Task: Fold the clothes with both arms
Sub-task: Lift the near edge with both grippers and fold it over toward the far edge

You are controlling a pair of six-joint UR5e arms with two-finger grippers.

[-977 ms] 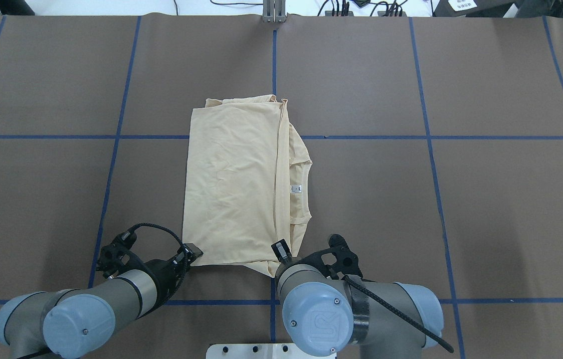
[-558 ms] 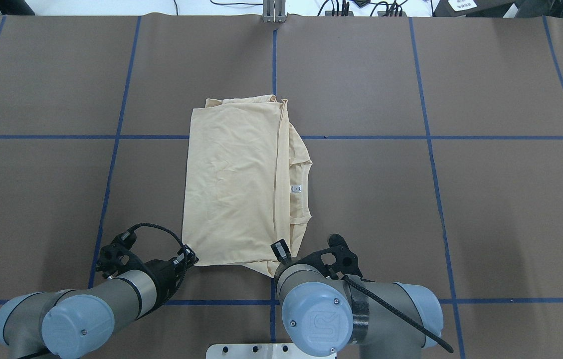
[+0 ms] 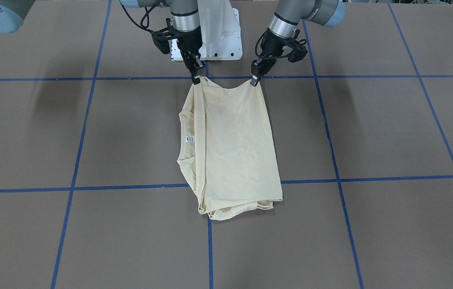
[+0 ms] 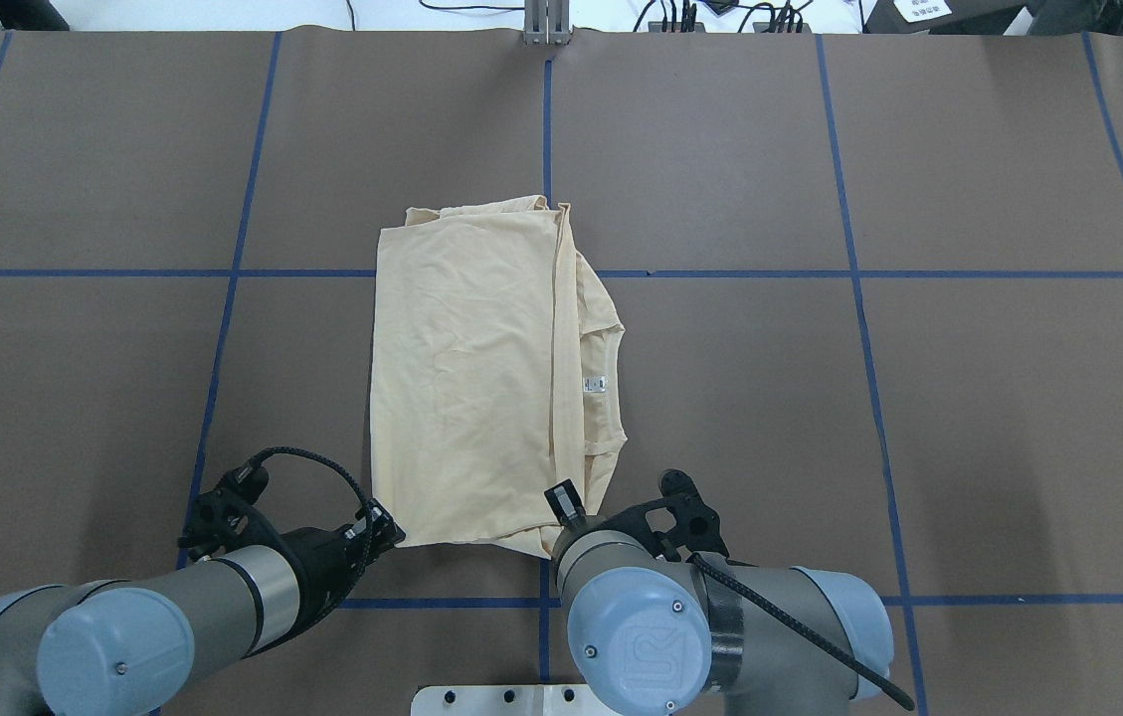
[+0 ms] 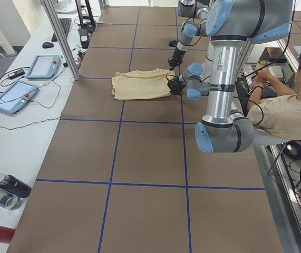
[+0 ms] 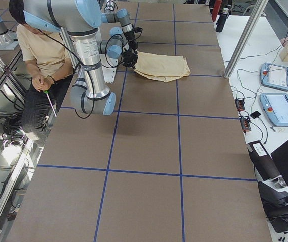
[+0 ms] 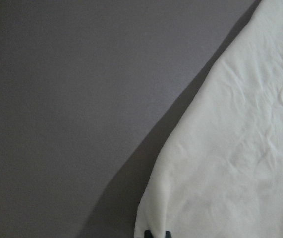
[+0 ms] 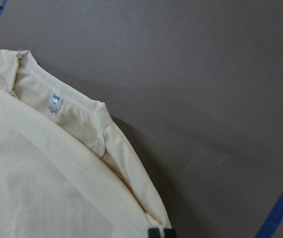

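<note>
The brown table (image 4: 919, 398) fills most of every view, with wide bare surface on all sides of the work. The shirt (image 4: 467, 388) lies near its middle, already folded into a tall rectangle that runs away from the robot, collar side to the robot's right. We judge the step in hand to be the crosswise fold, near hem over to far hem. The left gripper (image 4: 387, 527) has its fingers pressed together on the near-left corner, and the right gripper (image 4: 561, 502) pinches the near-right corner the same way. From the front, the hem dips slightly between them and appears a little off the surface. Next move, as we read it: raise both corners together, hold the spacing so the hem stays taut, carry it forward and lay it on the far end. Nothing stands in that path. Edges to note: the far end is bunched and uneven, the shirt crosses a blue tape line (image 4: 720, 273), and the top layer stops short of the collar, leaving the neck label (image 4: 597, 383) exposed.
</note>
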